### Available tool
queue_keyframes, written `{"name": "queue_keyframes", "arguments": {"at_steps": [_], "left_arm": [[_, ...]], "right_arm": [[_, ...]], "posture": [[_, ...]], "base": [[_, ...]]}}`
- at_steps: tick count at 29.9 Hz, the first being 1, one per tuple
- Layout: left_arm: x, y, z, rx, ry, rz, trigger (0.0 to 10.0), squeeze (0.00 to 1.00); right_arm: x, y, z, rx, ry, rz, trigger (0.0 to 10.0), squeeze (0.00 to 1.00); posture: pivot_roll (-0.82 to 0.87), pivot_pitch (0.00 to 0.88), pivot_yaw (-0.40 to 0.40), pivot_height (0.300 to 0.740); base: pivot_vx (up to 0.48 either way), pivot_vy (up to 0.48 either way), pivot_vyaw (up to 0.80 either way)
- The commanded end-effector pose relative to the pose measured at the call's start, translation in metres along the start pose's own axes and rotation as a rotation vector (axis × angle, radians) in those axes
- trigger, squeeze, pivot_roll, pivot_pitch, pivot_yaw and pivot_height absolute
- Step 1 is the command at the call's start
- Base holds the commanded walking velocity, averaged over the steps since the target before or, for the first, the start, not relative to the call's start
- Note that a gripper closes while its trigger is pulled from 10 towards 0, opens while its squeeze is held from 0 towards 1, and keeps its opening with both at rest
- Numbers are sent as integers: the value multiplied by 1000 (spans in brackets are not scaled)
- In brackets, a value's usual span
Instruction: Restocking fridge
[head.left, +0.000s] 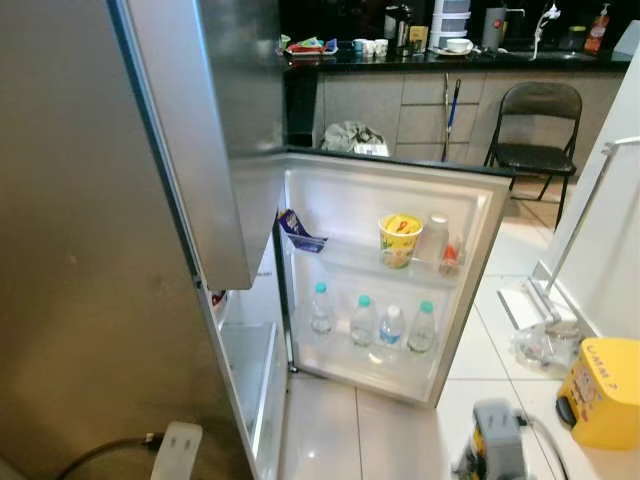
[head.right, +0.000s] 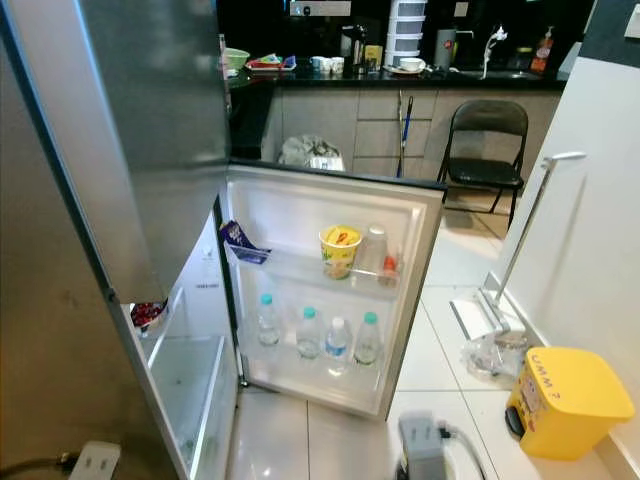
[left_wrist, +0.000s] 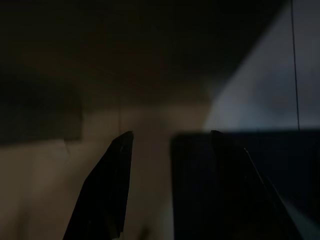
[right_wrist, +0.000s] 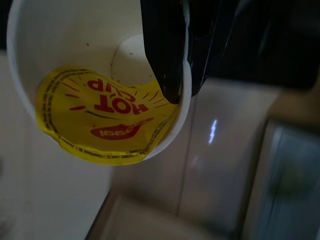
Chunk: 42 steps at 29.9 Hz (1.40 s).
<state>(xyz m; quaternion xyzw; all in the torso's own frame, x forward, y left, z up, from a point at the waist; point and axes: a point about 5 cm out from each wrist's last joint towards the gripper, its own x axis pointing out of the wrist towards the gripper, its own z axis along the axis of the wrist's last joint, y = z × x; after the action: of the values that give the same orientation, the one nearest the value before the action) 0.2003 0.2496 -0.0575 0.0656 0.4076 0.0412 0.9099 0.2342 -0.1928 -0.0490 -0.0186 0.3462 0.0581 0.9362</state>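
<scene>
A: What's the right tool (right_wrist: 177, 92) got?

B: Its two black fingers are pinched onto the rim of a white noodle cup (right_wrist: 95, 95), yellow "Hot Cup" lid, one finger inside the rim and one outside. The cup hangs low, over pale floor tiles from the look of it. Dark picture, so I won't swear to that.

A: Left tool (left_wrist: 167, 145)?

B: Idle in shade, fingers spread apart, nothing between them.

A: Plan for the step?

B: I judge I'm mid-carry to the open fridge door (head.left: 470, 240). A rim pinch is thin, so I'd move slowly, keep the cup level, and set it on the upper door shelf (head.left: 350, 258) beside the cup (head.left: 401, 238) standing there, in the gap toward the blue packet (head.left: 298, 232).

A: Counts?

B: Lower door shelf: four water bottles (head.left: 363, 320). Upper: one noodle cup, one blue packet, one pale container (head.left: 435, 238), one small red-capped bottle (head.left: 450, 258). One yellow bin (head.left: 603, 392) on the floor.
</scene>
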Motion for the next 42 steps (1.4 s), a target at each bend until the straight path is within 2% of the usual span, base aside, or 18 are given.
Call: {"name": "queue_keyframes", "arguments": {"at_steps": [1,7,10,12,22,25,29,32,34,42], "left_arm": [[0,-9,-5,-22,22,-27,10000,0],[2,-10,-1,-42,20,-35,10000,0],[3,-11,3,-40,9,-27,10000,0],[4,-12,5,-43,2,-21,10000,0],[4,-14,8,-54,-14,-11,10000,0],[5,-11,12,-44,-16,1,10000,0],[5,-10,17,-49,-36,5,10000,0],[5,-6,15,-29,-30,6,10000,0],[4,-4,12,-18,-12,17,10000,0],[4,-1,17,-47,-37,29,10000,0]], "right_arm": [[1,4,0,-6,2,18,10000,0],[1,11,-1,-8,-2,35,10000,0],[2,16,-3,-49,11,52,10000,0],[2,16,-4,-46,15,48,10000,0],[2,15,-4,-12,18,17,10000,0],[2,16,-6,1,29,12,10000,0],[2,17,-7,-18,41,16,10000,0],[1,15,-11,12,47,-16,10000,0],[-1,12,-15,36,52,-26,10000,0],[-2,9,-16,-2,62,-27,10000,0]], "posture": [[-8,76,3,740],[-6,71,2,740],[-6,56,3,740],[-3,53,-1,740],[3,31,9,740],[24,45,-10,740],[42,56,-1,740],[0,40,19,740],[24,42,-5,740],[31,43,9,740]], "base": [[0,0,0],[0,0,0],[0,0,0],[0,0,0],[0,0,0],[0,0,0],[0,0,0],[0,0,0],[0,0,0],[0,0,0]]}}
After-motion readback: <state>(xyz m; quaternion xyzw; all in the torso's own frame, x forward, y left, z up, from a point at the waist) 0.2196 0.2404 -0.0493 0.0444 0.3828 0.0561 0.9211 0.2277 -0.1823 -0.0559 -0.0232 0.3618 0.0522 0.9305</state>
